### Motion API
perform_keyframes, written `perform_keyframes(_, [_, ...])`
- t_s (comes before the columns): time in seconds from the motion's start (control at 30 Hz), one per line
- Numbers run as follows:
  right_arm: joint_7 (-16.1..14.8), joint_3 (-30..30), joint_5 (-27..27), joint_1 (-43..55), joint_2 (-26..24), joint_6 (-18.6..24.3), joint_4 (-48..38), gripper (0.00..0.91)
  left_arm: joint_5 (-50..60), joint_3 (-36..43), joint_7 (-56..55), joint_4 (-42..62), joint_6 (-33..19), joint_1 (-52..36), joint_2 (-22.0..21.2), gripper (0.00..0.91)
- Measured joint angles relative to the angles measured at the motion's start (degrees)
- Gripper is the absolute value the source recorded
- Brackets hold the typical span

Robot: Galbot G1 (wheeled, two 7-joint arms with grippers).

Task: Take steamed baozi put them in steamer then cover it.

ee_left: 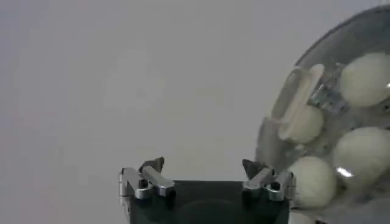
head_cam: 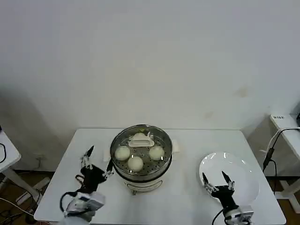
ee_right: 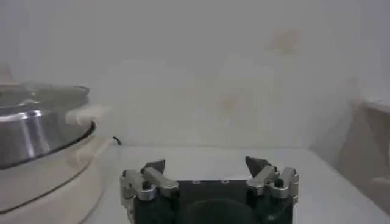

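Observation:
The steamer (head_cam: 161,168), a shiny steel pot on a cream base, stands mid-table. The clear glass cover (head_cam: 140,139) with its cream handle rests on top of it. Through the glass I see steamed baozi (head_cam: 122,153) (head_cam: 135,163) (head_cam: 156,153) on the perforated tray. The left wrist view shows several buns (ee_left: 362,152) under the cover (ee_left: 295,100). My left gripper (head_cam: 99,159) (ee_left: 203,165) hangs open and empty just left of the steamer. To the right, my right gripper (head_cam: 214,178) (ee_right: 206,163) is open and empty above the white plate, with the steamer (ee_right: 36,134) off to its side.
A bare white plate (head_cam: 243,178) lies on the right part of the white table (head_cam: 187,140). Another table edge with a black cable (head_cam: 269,152) stands at the far right. A white wall rises behind the table.

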Motion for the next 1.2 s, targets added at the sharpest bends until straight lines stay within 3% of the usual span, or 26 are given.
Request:
perform_keyframes(0.4, [-0.3,-1.5,0.6,-0.1,-1.6,0.2,-0.6,0.907,-20.3,-9.0,-2.3,8.2,-5.5,6.5,-0.9,0.907])
perform_keyframes(1.2, [0.0,-1.3,0.5,-1.7,-3.3,0.3,-0.7,0.907,-28.0,-11.9,-2.7,10.5,-7.2,10.6,-1.9,0.907])
